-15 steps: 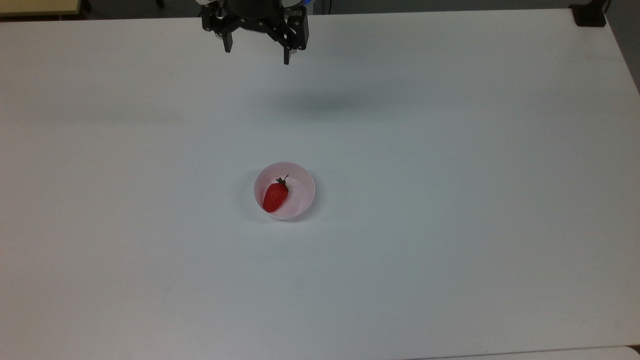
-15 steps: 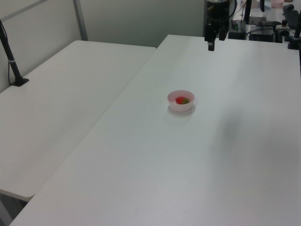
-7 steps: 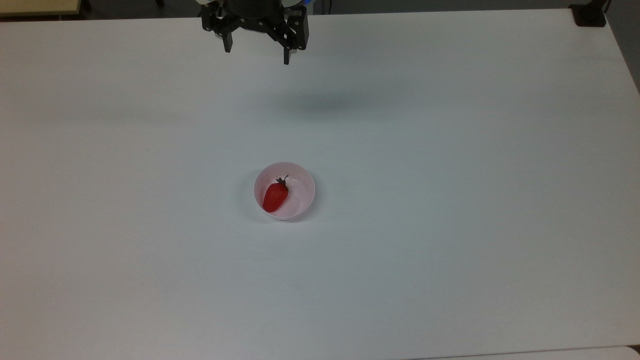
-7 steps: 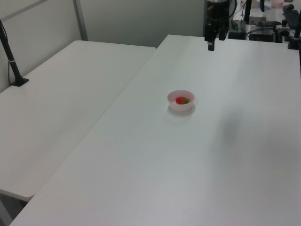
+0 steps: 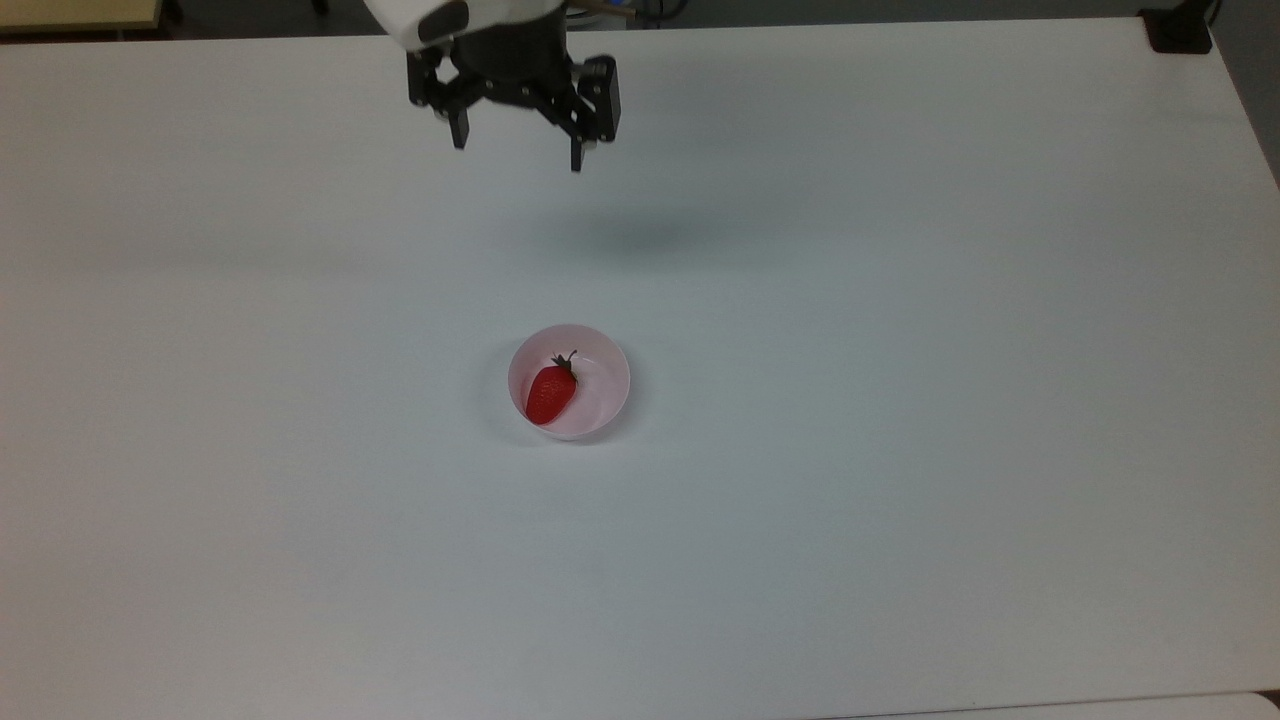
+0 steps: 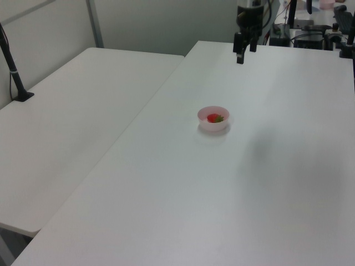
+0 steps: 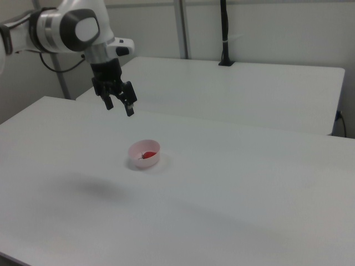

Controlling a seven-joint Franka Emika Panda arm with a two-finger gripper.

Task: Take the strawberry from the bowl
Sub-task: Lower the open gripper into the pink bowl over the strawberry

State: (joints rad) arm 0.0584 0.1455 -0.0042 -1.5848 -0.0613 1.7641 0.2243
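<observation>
Where the smooth pale pink bowl (image 5: 570, 381) sits mid-frame, we see a tapered glossy strawberry (image 5: 550, 392) inside. Our hand (image 5: 517, 155), fingers spread wide, hangs upper centre over the matte white worktop (image 5: 900, 400).

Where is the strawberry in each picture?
Top view: the strawberry lies in the bowl, just below the picture's middle.
Left view: strawberry right of centre, upper half.
Right view: strawberry left of centre.
Shared landmark: the pink bowl around it.

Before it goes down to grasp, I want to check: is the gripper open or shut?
Open. In the top view the gripper hangs above the table with its two fingers spread wide apart, nothing between them.
</observation>
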